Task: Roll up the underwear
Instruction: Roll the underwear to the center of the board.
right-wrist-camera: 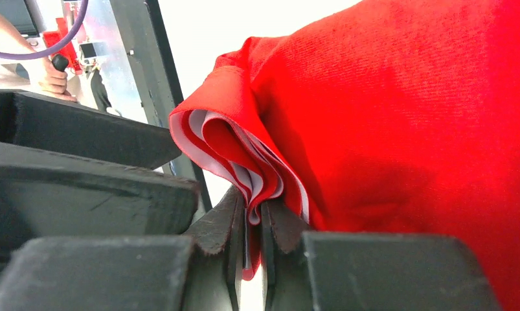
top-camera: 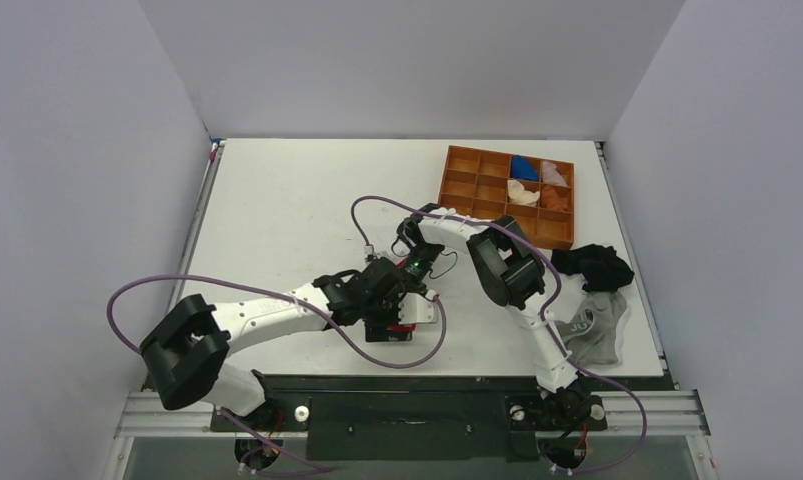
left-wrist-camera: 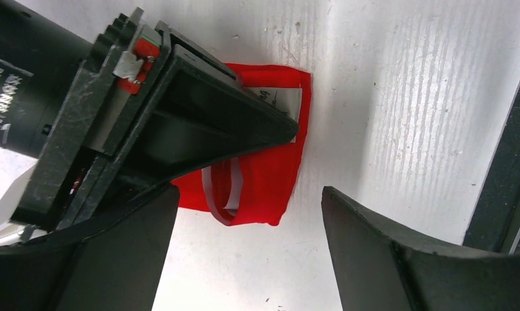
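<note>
The red underwear [left-wrist-camera: 270,175] with white trim lies folded on the white table; only a sliver of it shows under the grippers in the top view [top-camera: 406,327]. My right gripper [right-wrist-camera: 255,240] is shut on a bunched fold of its red fabric and white trim [right-wrist-camera: 244,162], and it covers the underwear's left part in the left wrist view [left-wrist-camera: 286,129]. My left gripper [left-wrist-camera: 247,259] is open and empty, its fingers [left-wrist-camera: 399,259] low over bare table just short of the underwear's near edge. Both grippers meet near the table's front middle [top-camera: 392,315].
A brown compartment tray [top-camera: 467,185] with blue, white and orange garments stands at the back right. A black garment [top-camera: 594,266] and a grey garment [top-camera: 597,325] lie at the right edge. The black front rail [left-wrist-camera: 503,194] runs close beside the underwear.
</note>
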`<act>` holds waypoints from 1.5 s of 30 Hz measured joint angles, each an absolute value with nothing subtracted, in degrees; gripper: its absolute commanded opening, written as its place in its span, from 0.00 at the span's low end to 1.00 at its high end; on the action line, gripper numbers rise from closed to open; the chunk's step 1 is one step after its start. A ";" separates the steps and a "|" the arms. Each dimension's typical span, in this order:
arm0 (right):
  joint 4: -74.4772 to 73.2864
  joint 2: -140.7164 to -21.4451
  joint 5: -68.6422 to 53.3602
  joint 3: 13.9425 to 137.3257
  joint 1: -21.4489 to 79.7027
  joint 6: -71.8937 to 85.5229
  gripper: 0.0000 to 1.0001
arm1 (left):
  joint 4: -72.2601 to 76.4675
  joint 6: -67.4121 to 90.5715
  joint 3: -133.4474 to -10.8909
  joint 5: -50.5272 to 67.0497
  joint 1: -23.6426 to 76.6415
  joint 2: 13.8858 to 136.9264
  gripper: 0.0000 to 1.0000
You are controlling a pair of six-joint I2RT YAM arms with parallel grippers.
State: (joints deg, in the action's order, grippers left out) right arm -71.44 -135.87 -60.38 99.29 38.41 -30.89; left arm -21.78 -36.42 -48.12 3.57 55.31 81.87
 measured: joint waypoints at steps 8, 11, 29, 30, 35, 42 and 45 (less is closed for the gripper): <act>-71.75 -136.07 -60.40 99.33 38.30 -30.89 0.00 | -20.21 -36.67 -46.92 3.16 55.48 84.07 0.75; -72.01 -136.35 -60.53 99.55 38.26 -30.87 0.00 | -19.88 -36.64 -46.17 3.16 55.55 84.55 0.74; -72.82 -136.51 -60.47 99.66 38.24 -30.94 0.00 | -15.33 -36.29 -45.19 3.20 55.53 88.38 0.41; -72.93 -136.51 -60.45 99.66 38.24 -30.96 0.00 | -15.14 -36.14 -45.21 3.18 55.51 88.51 0.36; -72.97 -136.51 -60.47 99.66 38.22 -31.05 0.00 | -15.00 -36.27 -45.30 3.49 55.40 89.06 0.17; -72.99 -136.49 -60.71 99.55 37.91 -30.98 0.24 | -17.34 -36.03 -47.07 3.90 55.31 89.89 0.00; -73.38 -136.20 -61.19 98.98 37.78 -30.76 0.38 | -18.02 -35.57 -47.46 5.63 54.19 89.91 0.00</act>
State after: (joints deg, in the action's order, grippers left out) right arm -73.38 -136.20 -61.19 98.98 37.78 -30.76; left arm -18.02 -35.57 -47.46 5.63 54.19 89.91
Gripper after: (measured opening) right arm 0.275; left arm 0.089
